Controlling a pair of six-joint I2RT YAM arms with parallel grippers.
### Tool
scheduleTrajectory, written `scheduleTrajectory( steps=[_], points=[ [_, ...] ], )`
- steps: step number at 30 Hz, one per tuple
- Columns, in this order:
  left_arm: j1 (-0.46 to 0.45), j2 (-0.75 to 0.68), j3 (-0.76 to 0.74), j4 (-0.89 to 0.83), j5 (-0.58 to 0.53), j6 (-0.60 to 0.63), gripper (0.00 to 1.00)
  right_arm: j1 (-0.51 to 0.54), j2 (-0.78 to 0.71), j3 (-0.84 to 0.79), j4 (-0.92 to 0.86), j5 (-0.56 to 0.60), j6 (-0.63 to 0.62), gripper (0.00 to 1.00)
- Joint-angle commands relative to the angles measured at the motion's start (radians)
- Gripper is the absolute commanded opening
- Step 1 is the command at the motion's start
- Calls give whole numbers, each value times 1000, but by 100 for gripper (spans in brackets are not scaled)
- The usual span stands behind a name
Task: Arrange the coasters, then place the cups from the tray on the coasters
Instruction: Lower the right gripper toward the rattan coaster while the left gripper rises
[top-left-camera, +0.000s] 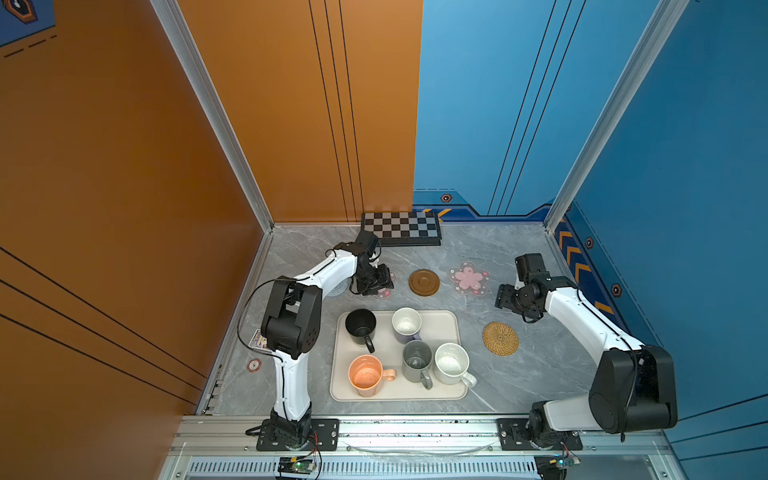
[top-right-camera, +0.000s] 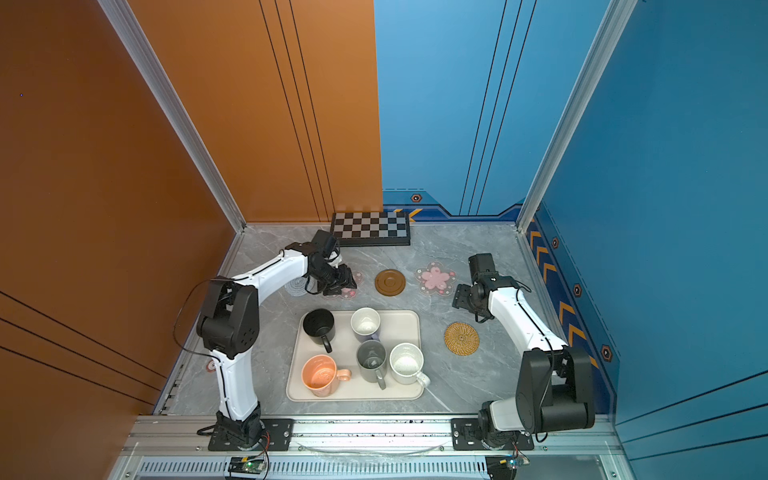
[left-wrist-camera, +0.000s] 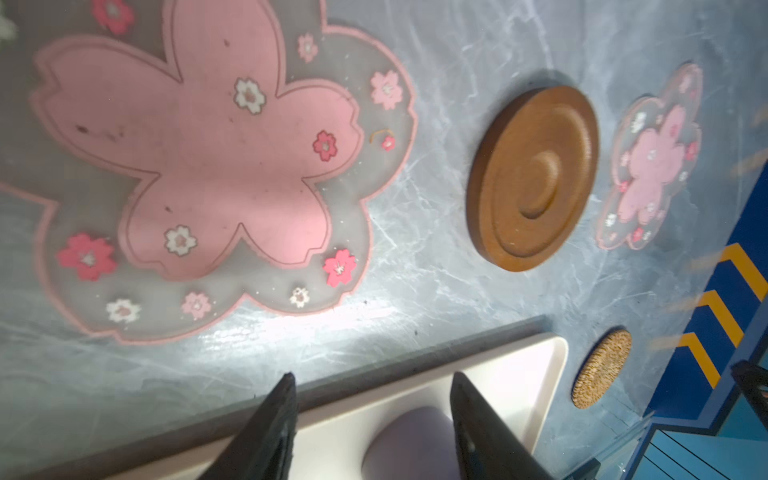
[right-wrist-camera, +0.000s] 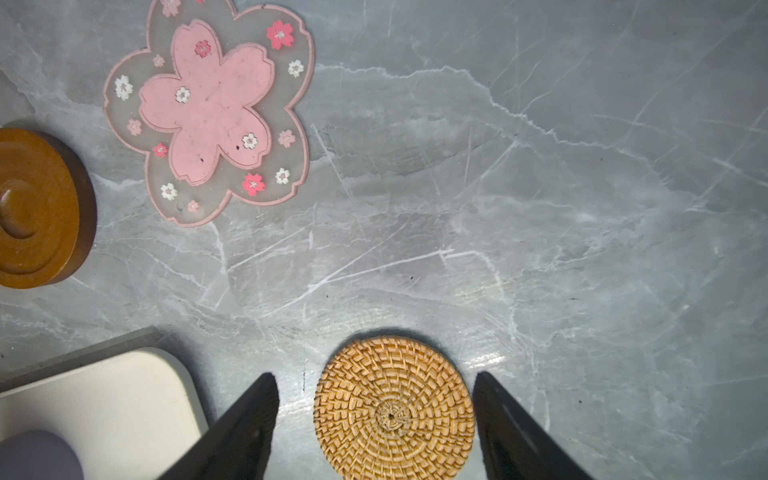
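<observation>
Left claw (left-wrist-camera: 372, 377) is released and empty, hanging right over a pink flower-shaped coaster (left-wrist-camera: 208, 145). Right claw (right-wrist-camera: 374, 376) is spread wide with nothing in it. The round woven tan rattan coaster (right-wrist-camera: 395, 411) lies flat on the grey marble worktop (right-wrist-camera: 540, 208) below, between its fingers (right-wrist-camera: 249, 424). Five handled mugs (top-left-camera: 415, 360) sit on the cream rectangular tray (top-left-camera: 445, 325), just beside the left claw.

Checkerboard (top-left-camera: 401, 228) lies flat at back edge of grey marble table (top-left-camera: 523, 374). Small card (top-left-camera: 257, 338) and round red token (top-left-camera: 254, 365) near left edge.
</observation>
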Motion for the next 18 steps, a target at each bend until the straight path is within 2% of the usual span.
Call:
scheduleTrajectory(
  steps=[1,10,18],
  points=[
    [14,-77,42,-85,-12,54,60,-5,-42,-9,-9,-18,16,76],
    [47,-198,22,-143,-94,88,61,-5,-94,-31,-61,-29,2,76],
    [54,-290,-2,-175,-133,135,61,7,-174,-141,-73,-42,12,75]
  ],
)
